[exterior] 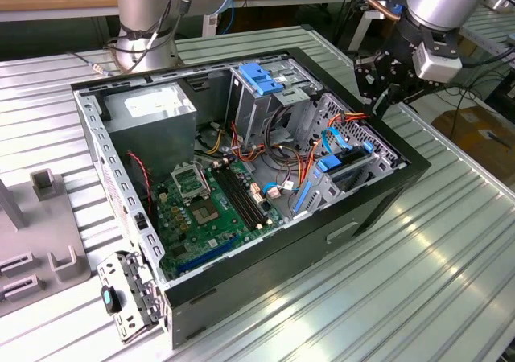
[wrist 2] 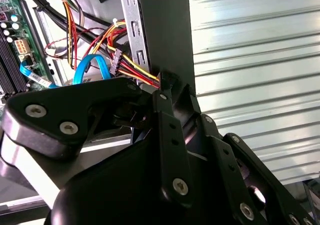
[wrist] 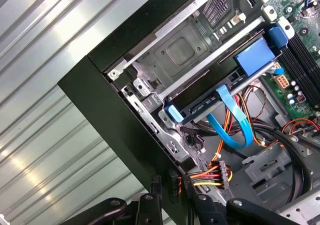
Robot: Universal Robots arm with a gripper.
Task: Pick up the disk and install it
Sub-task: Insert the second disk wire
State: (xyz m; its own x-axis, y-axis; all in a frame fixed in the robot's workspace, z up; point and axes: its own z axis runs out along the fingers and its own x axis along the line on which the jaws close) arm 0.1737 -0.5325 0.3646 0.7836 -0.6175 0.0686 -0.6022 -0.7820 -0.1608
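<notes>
The disk sits edge-on in the drive cage at the exterior view's right end of the open computer case, its blue plastic frame showing along the edge. In the first wrist view the disk lies in the metal cage with a blue data cable looping off it. My gripper hangs just above the case's black rim, past the cage. In both wrist views the gripper is right at a red, yellow and black power cable beside the rim.
The case lies open on a ribbed metal table. Inside are a green motherboard, a grey power supply box and a second cage with blue latches. A grey fixture stands at the exterior view's left.
</notes>
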